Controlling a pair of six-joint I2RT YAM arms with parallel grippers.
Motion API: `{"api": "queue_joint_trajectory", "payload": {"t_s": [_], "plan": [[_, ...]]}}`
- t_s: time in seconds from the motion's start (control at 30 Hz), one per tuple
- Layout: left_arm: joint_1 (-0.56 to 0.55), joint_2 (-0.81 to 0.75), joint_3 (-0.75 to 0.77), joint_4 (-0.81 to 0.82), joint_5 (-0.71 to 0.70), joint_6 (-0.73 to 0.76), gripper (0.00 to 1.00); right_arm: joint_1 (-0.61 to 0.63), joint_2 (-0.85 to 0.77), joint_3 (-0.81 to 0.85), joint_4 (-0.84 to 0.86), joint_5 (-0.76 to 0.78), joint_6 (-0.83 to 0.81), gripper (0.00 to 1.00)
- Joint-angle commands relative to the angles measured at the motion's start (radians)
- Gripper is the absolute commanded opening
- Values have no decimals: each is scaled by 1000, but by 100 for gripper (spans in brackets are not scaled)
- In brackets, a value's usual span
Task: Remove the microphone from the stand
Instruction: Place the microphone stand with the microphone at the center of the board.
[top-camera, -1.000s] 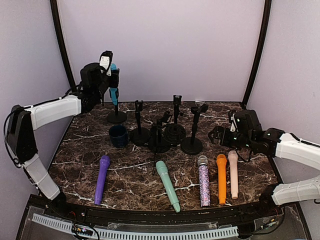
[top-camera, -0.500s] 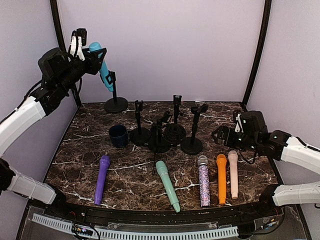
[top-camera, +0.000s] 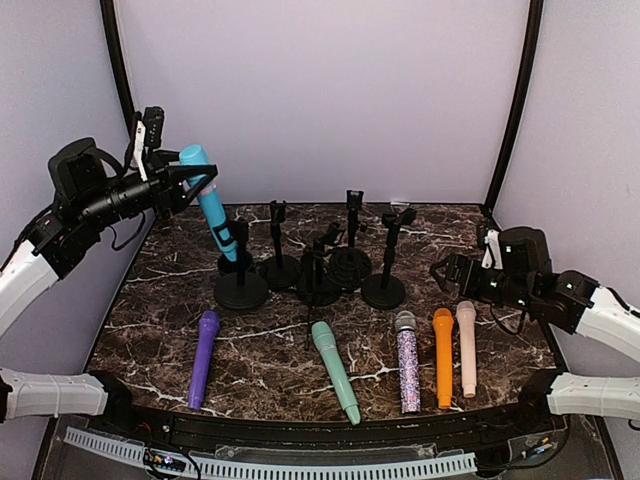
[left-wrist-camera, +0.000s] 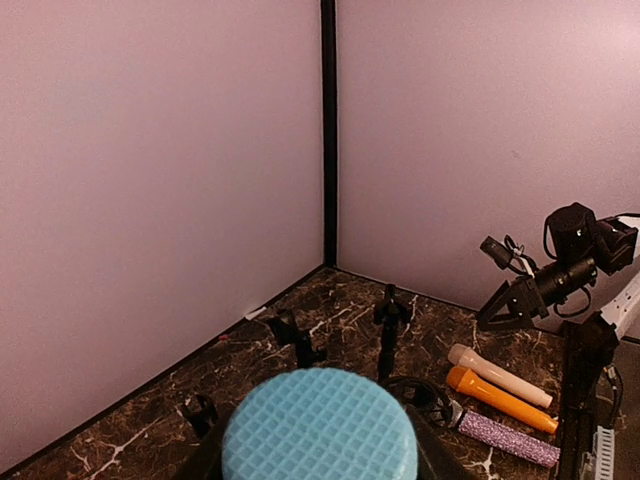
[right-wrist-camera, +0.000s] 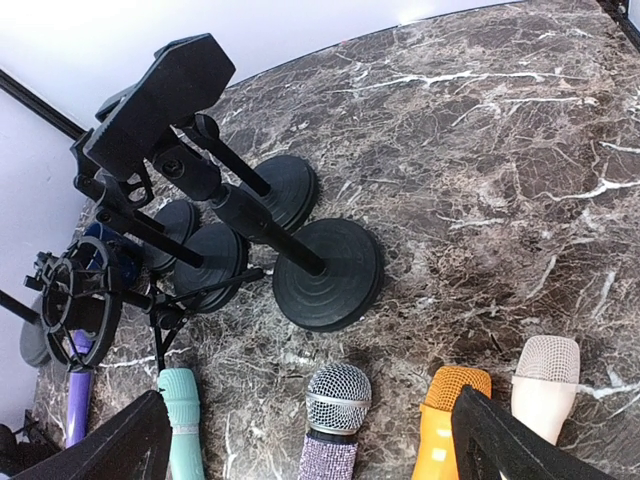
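The blue microphone (top-camera: 212, 208) is tilted, with its head up and to the left. Its lower end still sits in the clip of a black stand (top-camera: 240, 291), whose round base is at the table's middle left; I cannot tell if the base touches the table. My left gripper (top-camera: 186, 176) is shut on the microphone's head, which fills the bottom of the left wrist view (left-wrist-camera: 320, 425) between my dark fingers. My right gripper (top-camera: 446, 270) is open and empty, low over the table at the right, above the heads of the lying microphones (right-wrist-camera: 338, 398).
Several empty black stands (top-camera: 350, 262) cluster mid-table, one with a shock-mount ring (right-wrist-camera: 80, 295). Purple (top-camera: 203, 355), teal (top-camera: 335, 370), glittery (top-camera: 407, 362), orange (top-camera: 443, 355) and cream (top-camera: 466, 345) microphones lie along the front. Walls close in left, back and right.
My left arm has swung the blue microphone, with the stand hanging from it, from high at the back left down and forward; the base now covers the dark cup. The right arm barely moved.
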Motion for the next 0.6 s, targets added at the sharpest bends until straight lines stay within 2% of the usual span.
{"api": "queue_joint_trajectory", "payload": {"t_s": [0.0, 0.13, 0.23, 0.57], "plan": [[3, -61, -102, 145, 196, -95, 0, -6, -23, -19, 18, -43, -5, 99], [-1, -83, -233, 283, 294, -190, 0, -4, -26, -29, 56, -93, -15, 98], [-10, -103, -305, 382, 300, -240, 0, -4, -27, -45, 99, -127, -18, 98], [-98, -99, -418, 478, 309, -267, 0, 41, -33, -59, 233, -245, -45, 97]]}}
